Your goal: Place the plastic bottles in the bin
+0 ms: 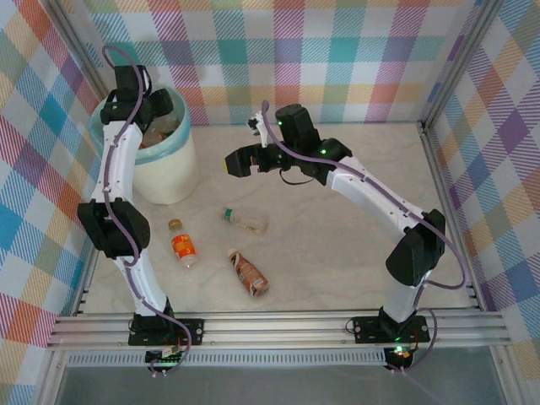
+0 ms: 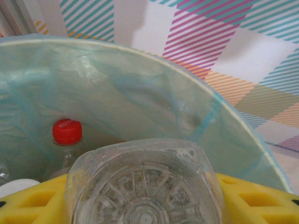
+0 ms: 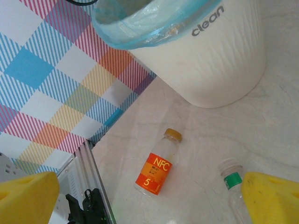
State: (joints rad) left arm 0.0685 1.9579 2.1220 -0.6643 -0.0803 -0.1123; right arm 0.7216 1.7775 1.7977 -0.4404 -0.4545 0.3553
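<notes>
My left gripper (image 1: 162, 103) hangs over the bin (image 1: 164, 173), opening to let go of a clear plastic bottle (image 2: 145, 186) whose ribbed base faces the camera between the yellow fingers (image 2: 252, 198). Inside the blue-green bag (image 2: 140, 98) stands a red-capped bottle (image 2: 67, 133). My right gripper (image 1: 245, 143) is open in the air right of the bin, with nothing between its fingers (image 3: 28, 196). Three bottles lie on the table: an orange-labelled one (image 1: 183, 246) (image 3: 156, 170), a clear one with a green band (image 1: 246, 221) (image 3: 233, 179), and a brown-labelled one (image 1: 249, 272).
The white bin (image 3: 210, 60) stands in the back-left corner against the checked walls. An aluminium rail (image 1: 270, 325) runs along the table's near edge, another (image 3: 96, 177) along the left side. The marble table (image 1: 354, 160) stretches to the right.
</notes>
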